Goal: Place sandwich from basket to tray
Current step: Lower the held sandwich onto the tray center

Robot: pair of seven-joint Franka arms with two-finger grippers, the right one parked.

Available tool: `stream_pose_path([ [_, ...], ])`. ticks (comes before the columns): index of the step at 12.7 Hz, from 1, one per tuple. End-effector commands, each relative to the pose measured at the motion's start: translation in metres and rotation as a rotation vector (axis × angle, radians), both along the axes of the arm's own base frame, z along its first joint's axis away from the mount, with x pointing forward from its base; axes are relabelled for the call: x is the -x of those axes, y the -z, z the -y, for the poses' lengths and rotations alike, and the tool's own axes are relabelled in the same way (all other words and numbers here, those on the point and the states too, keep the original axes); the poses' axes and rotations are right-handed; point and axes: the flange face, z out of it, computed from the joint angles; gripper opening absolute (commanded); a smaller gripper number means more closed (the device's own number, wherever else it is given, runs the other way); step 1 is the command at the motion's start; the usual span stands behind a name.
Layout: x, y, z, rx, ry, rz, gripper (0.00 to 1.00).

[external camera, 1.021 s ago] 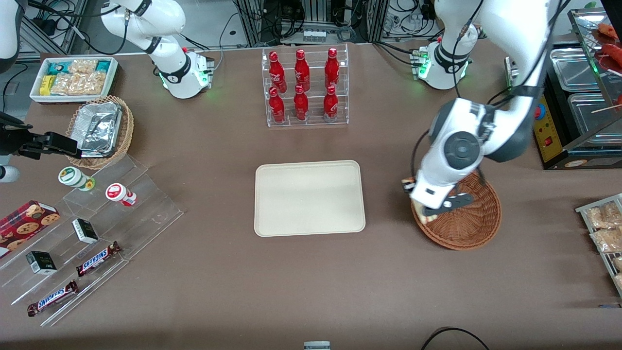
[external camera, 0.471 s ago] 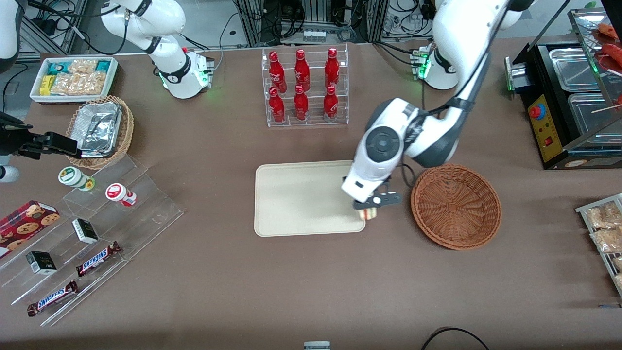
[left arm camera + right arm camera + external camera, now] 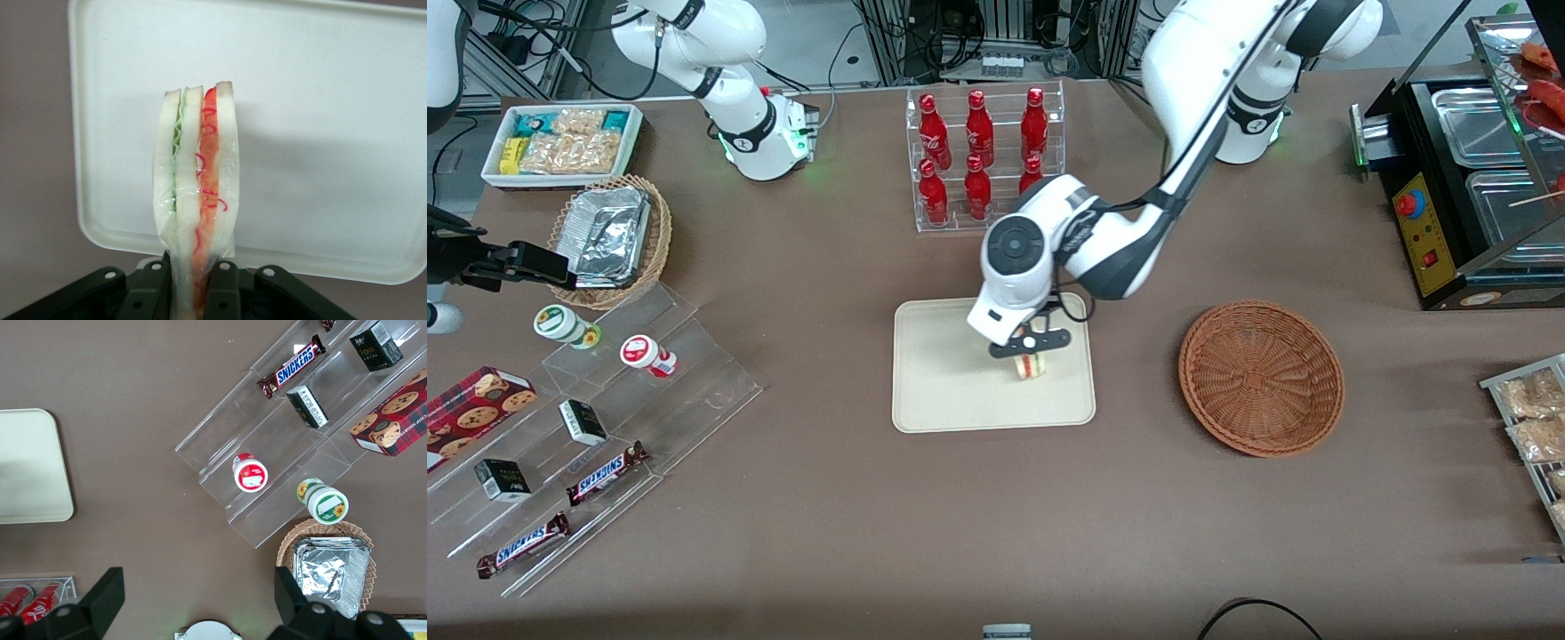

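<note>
Gripper (image 3: 1029,345): just right of centre frame in the front view, above the tray; jaws closed on the sandwich, pinching its narrow end between both fingers (image 3: 155,283).

Sandwich (image 3: 195,200): clear-wrapped wedge, held clear of the surface, cut edge with green and red-orange filling toward the wrist camera. In the front view it hangs just below the gripper over the tray's right half.

Tray (image 3: 943,391): cream, rectangular, centre frame; bare surface directly beneath the load.

Basket (image 3: 1261,378): reddish-brown wicker, right of centre, well apart from the tray, nothing in it.

Bottle rack (image 3: 985,160): clear tiers of red bottles, upper centre, above the tray in frame.

Step, as judged: carry done, lowering and release outstanding.

Risks, as judged: only one end is gripped, so the slick wrap could slide in the fingers; released from height, the wedge could topple or skid toward the tray's right rim; film could cling to a finger on opening and drag the sandwich sideways.
</note>
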Motion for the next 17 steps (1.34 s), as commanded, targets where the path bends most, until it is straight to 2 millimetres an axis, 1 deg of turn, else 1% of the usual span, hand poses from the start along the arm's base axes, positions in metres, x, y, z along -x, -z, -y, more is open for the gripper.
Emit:
stream_pose_path([
  [1, -0.001, 0.012, 0.026, 0.03, -0.029, 0.031, 0.0],
  [2, 0.003, 0.016, 0.033, 0.04, -0.026, 0.04, 0.0],
  [3, 0.005, 0.022, 0.037, 0.038, -0.023, 0.039, 0.0],
  [4, 0.005, 0.024, 0.041, 0.04, -0.026, 0.043, 0.0],
  [7, -0.004, 0.035, 0.043, 0.016, -0.022, 0.074, 0.0],
  [12, -0.011, 0.039, 0.039, 0.007, -0.035, 0.086, 0.0],
  [15, -0.013, 0.045, 0.04, 0.016, -0.077, 0.093, 0.0],
  [16, -0.013, 0.047, 0.04, 0.014, -0.08, 0.092, 0.15],
  [17, -0.013, 0.051, 0.039, 0.011, -0.081, 0.086, 0.6],
])
